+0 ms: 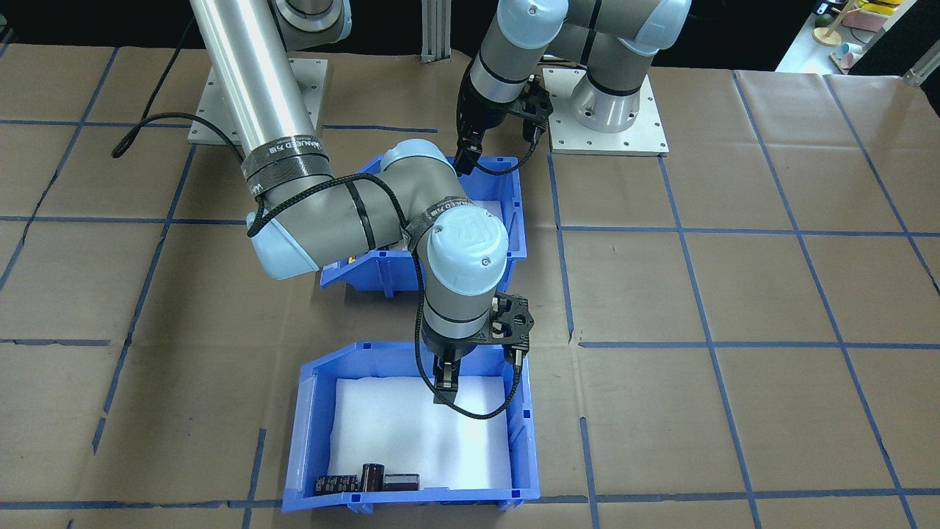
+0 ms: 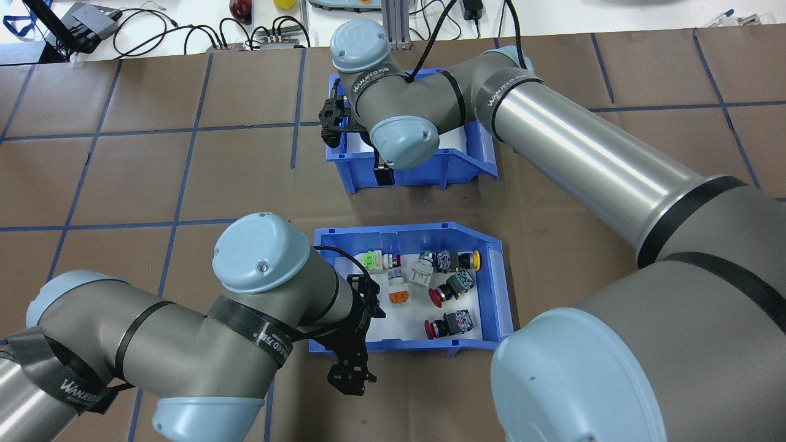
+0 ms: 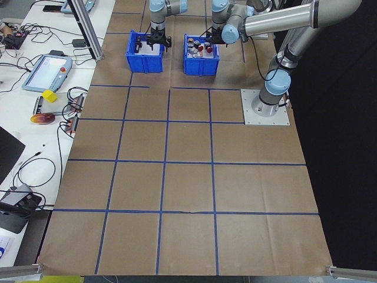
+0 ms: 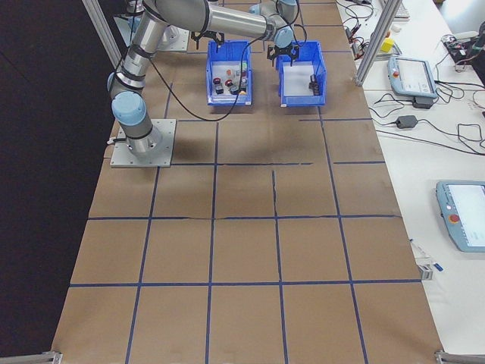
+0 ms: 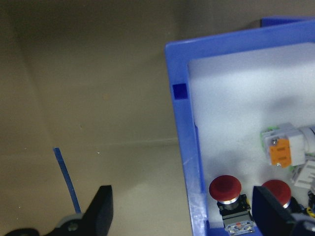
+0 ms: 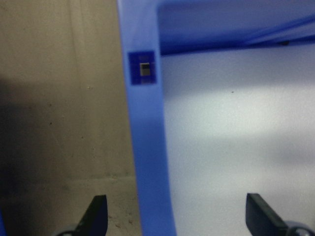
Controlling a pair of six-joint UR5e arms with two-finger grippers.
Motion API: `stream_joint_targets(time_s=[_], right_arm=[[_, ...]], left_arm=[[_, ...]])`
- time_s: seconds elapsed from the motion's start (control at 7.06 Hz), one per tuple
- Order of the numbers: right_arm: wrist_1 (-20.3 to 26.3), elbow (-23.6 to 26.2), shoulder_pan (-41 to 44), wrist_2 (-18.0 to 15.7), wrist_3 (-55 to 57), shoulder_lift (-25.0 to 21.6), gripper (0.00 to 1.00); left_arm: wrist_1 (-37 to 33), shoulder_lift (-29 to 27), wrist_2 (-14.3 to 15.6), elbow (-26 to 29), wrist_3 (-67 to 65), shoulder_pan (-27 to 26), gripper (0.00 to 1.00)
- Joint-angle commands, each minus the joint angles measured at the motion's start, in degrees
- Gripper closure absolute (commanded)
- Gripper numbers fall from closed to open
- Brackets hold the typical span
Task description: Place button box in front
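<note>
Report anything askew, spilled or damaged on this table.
Nothing stands out. The button box sits flat, its switches loose inside on the foam. The other blue bin is upright with black parts at one end. The right pincer straddles a bin wall, the left hovers above one, both open.

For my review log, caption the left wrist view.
Open left gripper hovers above the wall of the button box, one of its fingers over red push-buttons.

Two blue bins: the button box holds about seven switches (some overlap), the other bin three black parts.
</note>
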Motion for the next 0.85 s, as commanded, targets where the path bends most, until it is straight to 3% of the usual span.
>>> stream_joint_targets(time_s=[0.0,0.28,0.71], right_arm=[[-0.1,-0.3,0.0,-0.1,-0.2,-0.3,0.77],[0.0,-1.3,-0.1,-0.2,-0.1,-1.4,0.93],[4.1,-0.6,-1.8,-0.4,-1.2,-7.2,0.95]], left_arm=[[2.4,-2.5,0.2,-0.4,-0.2,-0.8,0.07],[8.6,-4.7,0.3,-2.3,-4.7,-3.1,0.10],[10.5,-6.3,1.2,-3.5,-5.1,-3.7,0.24]])
